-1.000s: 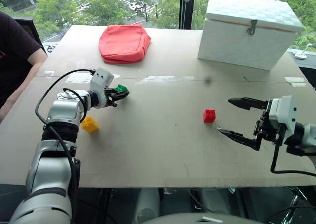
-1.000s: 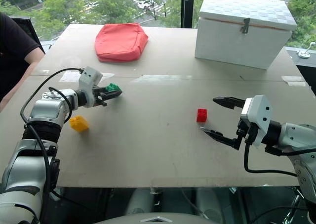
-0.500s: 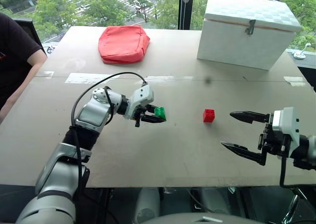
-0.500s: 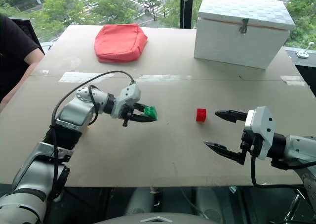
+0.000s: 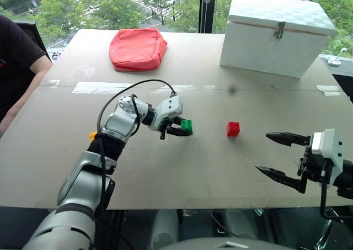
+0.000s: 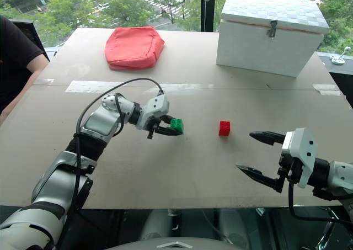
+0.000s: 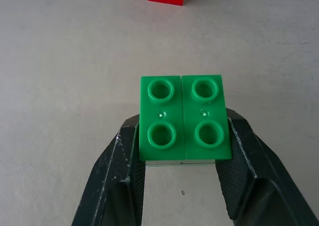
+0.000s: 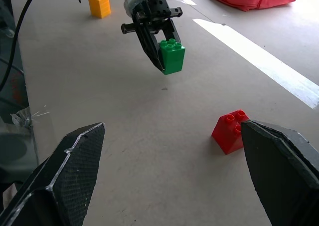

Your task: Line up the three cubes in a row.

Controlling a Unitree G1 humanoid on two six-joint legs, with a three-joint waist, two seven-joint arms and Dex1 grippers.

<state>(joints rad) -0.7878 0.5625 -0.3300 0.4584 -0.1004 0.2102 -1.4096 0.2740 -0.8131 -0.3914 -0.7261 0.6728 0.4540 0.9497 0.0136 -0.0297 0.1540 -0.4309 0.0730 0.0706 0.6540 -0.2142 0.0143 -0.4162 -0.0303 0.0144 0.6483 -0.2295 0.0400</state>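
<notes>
Now the left gripper (image 5: 184,129) holds the green cube (image 5: 187,126) pinched between its two black fingers (image 7: 124,156), which press on two opposite side faces; the cube hangs just above the desk (image 5: 209,167), near mid-desk and a short way to the left of the red cube (image 5: 233,129). In the left wrist view its four studs face the camera, so the studded top points up and slightly back toward the wrist. The block is a little taller than wide, so its long axis runs roughly vertical, slightly tilted.

The red cube rests on the desk, studs up, between the two grippers. The yellow-orange cube (image 8: 99,4) stands upright well apart toward the desk's left edge, mostly hidden behind the left arm in the head views.

The right gripper (image 6: 258,157) hovers near the desk's front-right corner, its fingers spread wide and holding nothing.

Judgement on handling: the cubes look like light, rigid moulded plastic with smooth, somewhat slippery walls. The best hold is on the flat side faces below the studs, centred, as the present grip does. A corner pinch would likely let a block twist.
</notes>
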